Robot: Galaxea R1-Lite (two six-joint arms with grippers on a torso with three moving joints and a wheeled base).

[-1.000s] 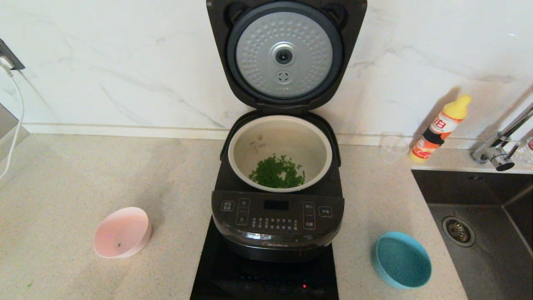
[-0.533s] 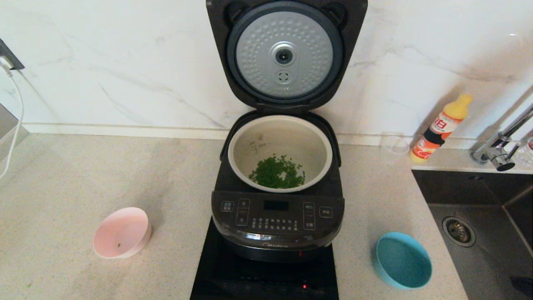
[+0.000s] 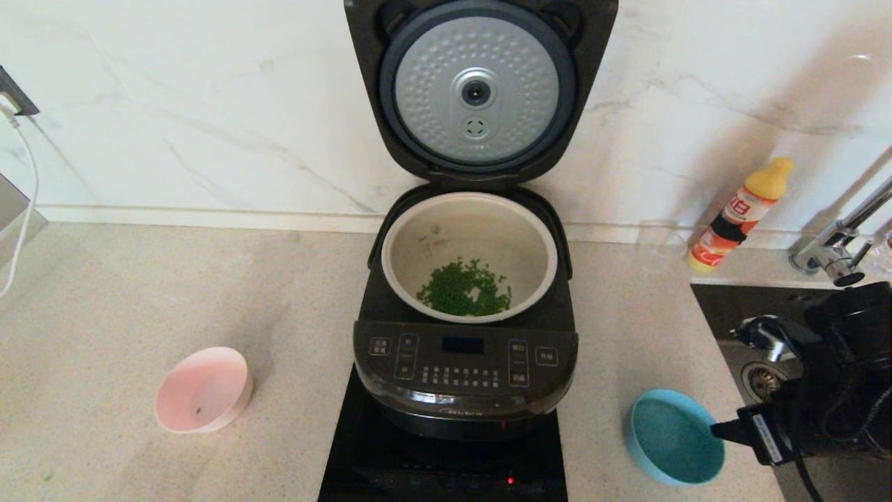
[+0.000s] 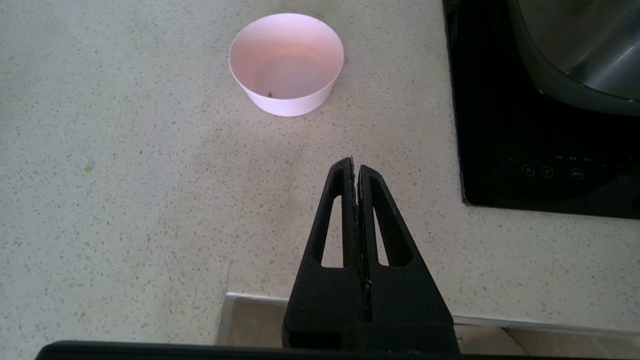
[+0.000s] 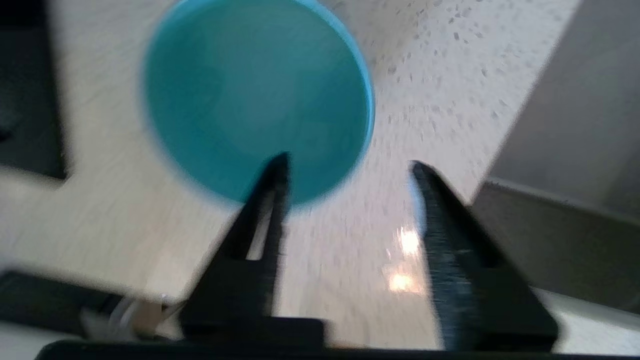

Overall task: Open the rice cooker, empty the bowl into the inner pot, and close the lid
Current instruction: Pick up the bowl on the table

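The rice cooker point(image 3: 465, 369) stands at the counter's centre with its lid point(image 3: 478, 90) raised upright, dimpled silver underside facing me. The inner pot point(image 3: 470, 244) sits in the cavity with green bits on its bottom. The bowl point(image 3: 203, 390), pale pink, rests upright on the counter to the left and holds only a green speck. My left gripper point(image 4: 354, 162) is shut and empty over the counter's front edge, short of the bowl point(image 4: 286, 65). My right arm point(image 3: 836, 390) reaches in at the right. Its gripper point(image 5: 350, 164) is open and empty.
A teal bowl point(image 3: 672, 436) lies just ahead of the right gripper. The cooker sits on a black induction hob point(image 3: 376, 460). A sink point(image 3: 759, 383), a tap point(image 3: 833, 254), an orange bottle point(image 3: 739, 216) and a clear cup point(image 3: 658, 244) are at the right. A white cable point(image 3: 28, 195) hangs far left.
My right arm has come into the head view from the lower right, beside the teal bowl. The cooker, the pot and the pink bowl have not moved.
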